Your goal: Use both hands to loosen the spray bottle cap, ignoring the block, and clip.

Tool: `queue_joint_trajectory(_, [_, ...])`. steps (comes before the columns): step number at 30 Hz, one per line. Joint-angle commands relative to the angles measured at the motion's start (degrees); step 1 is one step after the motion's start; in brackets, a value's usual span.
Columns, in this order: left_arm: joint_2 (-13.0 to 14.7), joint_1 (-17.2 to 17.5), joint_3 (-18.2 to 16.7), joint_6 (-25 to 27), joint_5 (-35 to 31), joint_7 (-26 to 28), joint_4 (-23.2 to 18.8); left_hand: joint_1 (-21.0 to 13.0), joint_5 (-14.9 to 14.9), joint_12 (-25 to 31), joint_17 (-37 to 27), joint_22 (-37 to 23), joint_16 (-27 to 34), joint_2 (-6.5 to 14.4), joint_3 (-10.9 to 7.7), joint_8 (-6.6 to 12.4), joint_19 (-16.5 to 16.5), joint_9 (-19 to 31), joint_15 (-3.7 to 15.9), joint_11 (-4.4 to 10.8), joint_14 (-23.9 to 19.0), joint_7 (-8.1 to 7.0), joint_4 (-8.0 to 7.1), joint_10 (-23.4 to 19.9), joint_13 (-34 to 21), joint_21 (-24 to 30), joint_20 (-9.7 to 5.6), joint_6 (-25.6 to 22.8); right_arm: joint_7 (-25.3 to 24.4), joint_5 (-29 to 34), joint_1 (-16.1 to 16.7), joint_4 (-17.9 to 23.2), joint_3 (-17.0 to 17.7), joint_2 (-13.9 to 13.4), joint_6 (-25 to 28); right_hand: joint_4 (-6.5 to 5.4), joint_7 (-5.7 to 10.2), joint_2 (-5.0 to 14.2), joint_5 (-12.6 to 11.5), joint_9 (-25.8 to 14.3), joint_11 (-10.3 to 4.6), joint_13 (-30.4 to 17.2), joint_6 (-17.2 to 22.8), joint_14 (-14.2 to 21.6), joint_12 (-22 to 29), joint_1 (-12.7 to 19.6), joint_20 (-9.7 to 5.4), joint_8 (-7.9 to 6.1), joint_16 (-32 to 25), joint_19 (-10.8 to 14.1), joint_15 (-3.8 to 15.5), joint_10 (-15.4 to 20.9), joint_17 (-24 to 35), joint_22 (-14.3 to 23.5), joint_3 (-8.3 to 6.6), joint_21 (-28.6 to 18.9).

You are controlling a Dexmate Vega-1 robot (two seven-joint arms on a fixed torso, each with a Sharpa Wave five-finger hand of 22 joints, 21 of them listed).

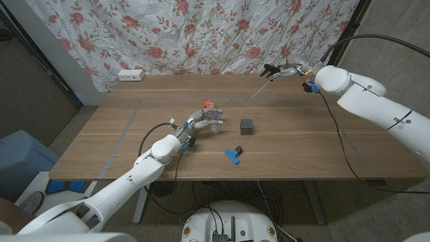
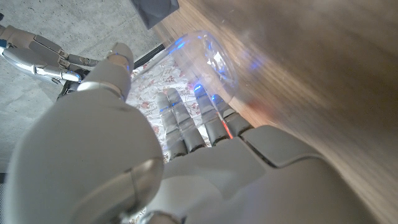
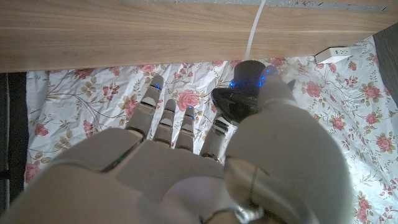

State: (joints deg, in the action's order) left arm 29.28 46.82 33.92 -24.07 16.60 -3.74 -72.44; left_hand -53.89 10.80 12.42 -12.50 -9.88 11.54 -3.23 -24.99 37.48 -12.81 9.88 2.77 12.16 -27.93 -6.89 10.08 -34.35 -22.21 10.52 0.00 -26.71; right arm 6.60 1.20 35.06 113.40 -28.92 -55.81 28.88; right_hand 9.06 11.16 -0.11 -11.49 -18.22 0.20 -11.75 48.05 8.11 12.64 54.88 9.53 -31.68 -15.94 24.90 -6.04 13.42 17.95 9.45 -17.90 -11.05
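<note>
Left hand (image 1: 199, 125) near frame center grasps clear spray bottle (image 1: 213, 115), held above table (image 1: 121, 128), red thing behind it; contents can't tell. Left wrist view shows bottle's see-through wall. Right hand (image 1: 287, 70), upper right, pinches dark cap (image 3: 245, 90) with white tube (image 1: 261, 89). Block (image 1: 246, 126), blue clip (image 1: 233, 154) lie apart.

We see a matt wooden worktop (image 1: 282, 134), a clear glossy plastic spray bottle (image 1: 213, 115), smooth pale plastic fingers (image 2: 180, 118), and a floral cloth curtain (image 1: 201, 33).
</note>
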Motion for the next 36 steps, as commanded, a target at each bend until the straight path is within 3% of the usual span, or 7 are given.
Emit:
queue_joint_trajectory(1, [0.0, -0.4, 0.5, 0.1, -0.4, -0.4, 0.8, 4.6, -0.1, -0.3, 0.1, 0.0, -0.2, 4.7, 0.17, -0.67, 0.5, 0.2, 7.41, -0.01, 0.4, -0.74, -0.01, 0.6, 0.2, 0.1, 0.09, -1.1, -0.9, -0.9, 0.5, -0.4, 0.0, -0.1, -0.5, -0.12, 0.41, 0.67, -0.4, -0.2, -0.04, 0.0, 0.0, 0.2, -0.3, -0.2, 0.17, -0.49, -0.4, 0.6, -0.06, 0.7, 0.3, 0.2, -0.34, 0.0])
queue_joint_trajectory(13, [0.7, -1.0, 0.9, 1.1, -0.5, -1.7, 0.6, 4.0, 0.0, -1.2, 1.0, 0.0, -0.8, 4.2, 0.72, -2.80, 1.3, 0.3, 6.42, -0.15, 3.1, -1.76, -0.03, 3.4, 1.6, 0.1, 0.41, -1.1, -1.8, -1.2, 0.7, -0.9, -0.1, 0.3, -0.9, -0.13, 0.34, 0.75, -0.4, -0.1, -0.22, 0.0, 0.1, 0.4, -0.3, -0.2, 0.11, -0.54, -0.5, 0.7, -0.02, 0.9, 0.3, 0.2, -0.32, 0.0])
queue_joint_trajectory(17, [0.9, -1.1, 0.9, 1.4, -0.3, -2.1, 0.6, 3.9, 0.1, -1.5, 1.4, 0.0, -1.0, 4.0, 1.00, -4.22, 1.5, 0.3, 5.97, -0.30, 4.3, -2.64, -0.09, 4.8, 2.4, 0.2, 0.57, -0.3, -1.9, -1.3, 0.7, -1.1, -0.1, 0.3, -1.2, -0.13, 0.29, 0.78, -0.4, 0.0, -0.20, 0.0, 0.1, 0.4, -0.3, -0.3, 0.10, -0.58, -0.5, 0.7, 0.05, 0.9, 0.3, 0.2, -0.30, 0.0])
queue_joint_trajectory(36, [1.9, -0.9, 1.2, 3.0, 0.2, -3.4, -0.1, 3.5, 0.2, -2.0, 2.4, 0.0, -1.5, 2.8, 2.32, -10.16, 2.5, 0.3, 4.44, -1.01, 9.8, -3.65, -0.30, 11.4, 6.2, 0.2, 1.02, 3.0, -2.8, -1.8, 1.2, -1.1, 0.3, 0.3, -1.1, -0.01, 0.30, 0.97, -0.6, 0.2, -0.22, 0.0, 0.1, 0.6, -0.4, -0.1, 0.09, -0.78, -0.6, 0.7, 0.04, 1.1, 0.3, 0.2, -0.36, 0.1])
